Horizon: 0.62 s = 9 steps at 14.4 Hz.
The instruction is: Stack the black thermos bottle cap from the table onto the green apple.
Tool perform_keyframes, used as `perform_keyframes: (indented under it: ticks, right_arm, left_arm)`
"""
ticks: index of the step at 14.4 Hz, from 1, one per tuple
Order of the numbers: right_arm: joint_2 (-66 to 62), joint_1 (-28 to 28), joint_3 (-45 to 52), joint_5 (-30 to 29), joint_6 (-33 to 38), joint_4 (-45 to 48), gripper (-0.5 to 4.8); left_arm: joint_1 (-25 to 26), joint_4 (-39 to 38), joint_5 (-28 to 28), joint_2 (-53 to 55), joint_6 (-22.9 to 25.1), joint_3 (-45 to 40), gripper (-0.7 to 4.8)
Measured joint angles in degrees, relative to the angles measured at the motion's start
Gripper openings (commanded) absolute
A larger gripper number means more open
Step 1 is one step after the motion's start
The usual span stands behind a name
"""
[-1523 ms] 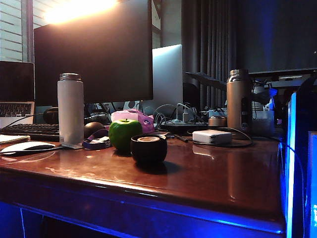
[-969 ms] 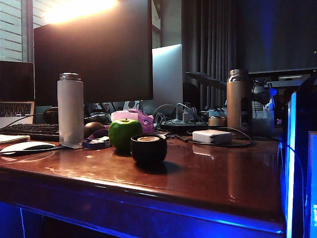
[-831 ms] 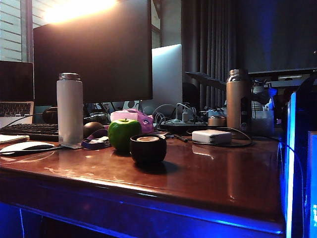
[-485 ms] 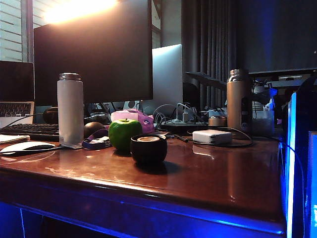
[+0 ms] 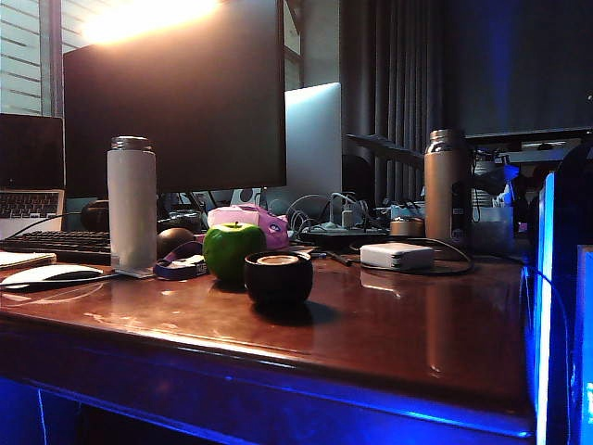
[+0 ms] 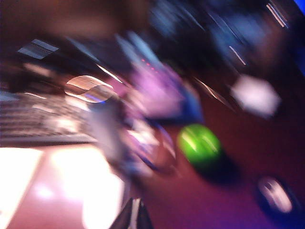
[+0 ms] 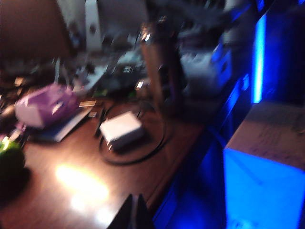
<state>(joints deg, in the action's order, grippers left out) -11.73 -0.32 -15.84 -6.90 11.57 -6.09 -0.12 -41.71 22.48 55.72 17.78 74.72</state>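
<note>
The green apple point(image 5: 232, 248) sits on the reddish-brown table point(image 5: 389, 324), with the black thermos bottle cap point(image 5: 278, 278) just in front of it and to its right, pale face up. Neither arm shows in the exterior view. In the blurred left wrist view, my left gripper point(image 6: 135, 213) hangs above the table with its tips together and nothing in them. The apple point(image 6: 200, 144) and the cap point(image 6: 276, 196) lie well ahead of it. My right gripper point(image 7: 135, 202) is shut and empty over the table's edge, far from the apple point(image 7: 9, 160).
A white bottle point(image 5: 132, 199) stands left of the apple, a steel bottle point(image 5: 447, 190) at the back right. A pink bundle point(image 5: 250, 221), a dark round lump point(image 5: 174, 241), a white charger point(image 5: 397, 255) with its cable, a keyboard point(image 5: 56, 243) and monitors crowd the back.
</note>
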Motion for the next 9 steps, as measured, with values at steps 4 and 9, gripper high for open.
perform_keyframes:
  ticks: [4,9]
  right_arm:
    - [-19.3,0.0,-9.1,-6.2,-2.3,3.5,-0.04]
    - [-40.5,5.6,-13.8,-14.5,-12.5,12.5,-0.01]
  left_arm:
    - [-7.0,-9.8,0.7,2.6,8.2,4.4,-0.05]
    - [-7.1,-7.5,0.6,2.9,-1.4,4.4,-0.05]
